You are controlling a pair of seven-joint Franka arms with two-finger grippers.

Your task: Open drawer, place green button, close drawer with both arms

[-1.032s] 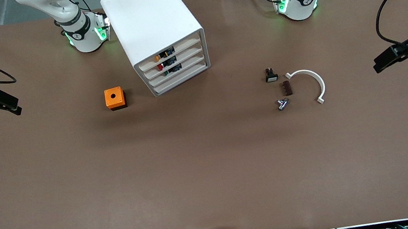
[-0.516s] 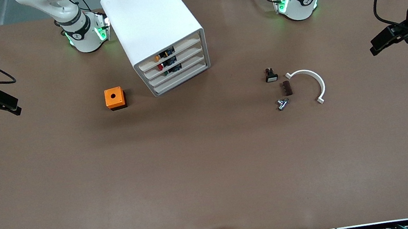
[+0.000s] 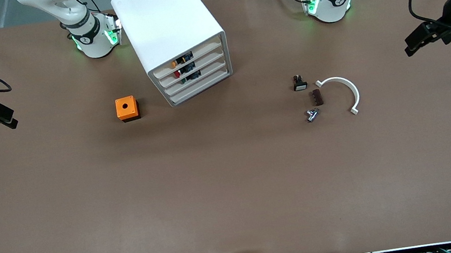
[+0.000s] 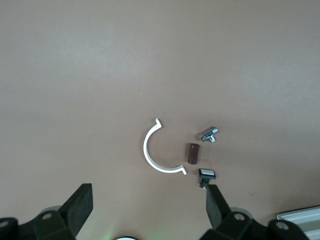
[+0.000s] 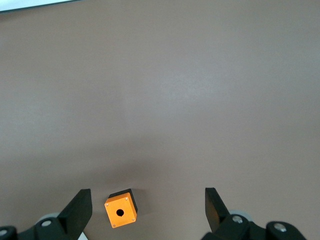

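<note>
front drawer (image 3: pixel 197 75): third slot of cabinet (image 3: pixel 169 24), shut; green button (image 3: pixel 184 79) visible inside through slotted front, so task looks done.
front grippers: left gripper (image 3: pixel 413 46) and right gripper (image 3: pixel 4 119) parked at table ends, well apart from cabinet.
left wrist jaws: wide open, empty; over white clip (image 4: pixel 157 150), no button between.
right wrist jaws: wide open, empty; over orange box (image 5: pixel 120 209).

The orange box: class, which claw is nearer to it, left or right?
Right. The right claw hangs at its own arm's table end, the orange box on that half. The left claw hangs at the other end.
</note>
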